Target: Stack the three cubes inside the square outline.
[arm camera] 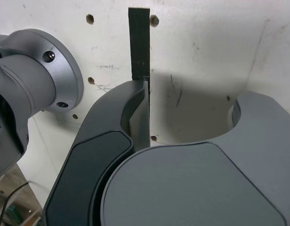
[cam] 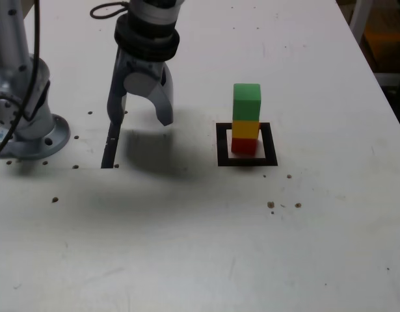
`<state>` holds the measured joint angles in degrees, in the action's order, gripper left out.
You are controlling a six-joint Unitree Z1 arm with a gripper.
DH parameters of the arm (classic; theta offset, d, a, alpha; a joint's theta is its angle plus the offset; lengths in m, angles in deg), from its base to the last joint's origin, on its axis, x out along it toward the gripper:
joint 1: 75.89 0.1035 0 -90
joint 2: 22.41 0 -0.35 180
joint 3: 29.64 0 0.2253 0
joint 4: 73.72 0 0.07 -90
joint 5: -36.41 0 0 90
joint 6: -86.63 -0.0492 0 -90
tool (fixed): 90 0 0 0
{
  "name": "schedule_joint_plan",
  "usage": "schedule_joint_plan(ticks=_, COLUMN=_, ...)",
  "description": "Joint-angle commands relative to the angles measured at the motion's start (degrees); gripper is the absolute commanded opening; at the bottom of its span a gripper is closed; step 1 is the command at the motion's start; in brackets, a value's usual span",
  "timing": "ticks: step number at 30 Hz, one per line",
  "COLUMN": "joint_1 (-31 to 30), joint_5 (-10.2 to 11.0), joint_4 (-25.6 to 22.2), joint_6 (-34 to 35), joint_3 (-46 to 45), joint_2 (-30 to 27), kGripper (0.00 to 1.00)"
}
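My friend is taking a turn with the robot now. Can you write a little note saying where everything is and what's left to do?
Gripper: open, empty, above the table, off to the exterior view's left of the stack, over the thin black strip.
Cubes: red cube at the bottom, yellow cube in the middle, green cube on top, standing inside the square outline.
Done: all three stacked.
Left: nothing seems left; just keep the arm clear of the tower.

Grey arm (cam: 21, 84) (black cable alongside), black collar, grey two-fingered hand (cam: 140, 120).
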<state>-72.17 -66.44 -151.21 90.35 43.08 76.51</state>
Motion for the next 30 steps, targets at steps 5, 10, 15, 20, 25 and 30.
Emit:
schedule_joint_plan(ticks=5, joint_1=-0.25, joint_5=-1.06, joint_4=1.02, joint_6=-0.37, joint_3=-1.24, joint_2=-0.03, kGripper=0.68)
schedule_joint_plan(ticks=10, joint_1=-0.83, joint_5=-1.57, joint_4=2.43, joint_6=-0.38, joint_3=-2.23, joint_2=0.00, kGripper=0.68)
schedule_joint_plan(ticks=15, joint_1=-0.99, joint_5=-1.42, joint_4=3.67, joint_6=-0.38, joint_3=-3.10, joint_2=0.16, kGripper=0.68)
schedule_joint_plan(ticks=20, joint_1=-1.81, joint_5=-1.17, joint_4=4.21, joint_6=-0.02, joint_3=-3.30, joint_2=0.44, kGripper=0.68)
schedule_joint_plan(ticks=25, joint_1=-3.62, joint_5=-1.06, joint_4=4.45, joint_6=1.30, joint_3=-3.25, joint_2=0.50, kGripper=0.68)
schedule_joint_plan(ticks=30, joint_1=-4.26, joint_5=-1.04, joint_4=4.37, joint_6=1.64, joint_3=-3.10, joint_2=0.56, kGripper=0.68)
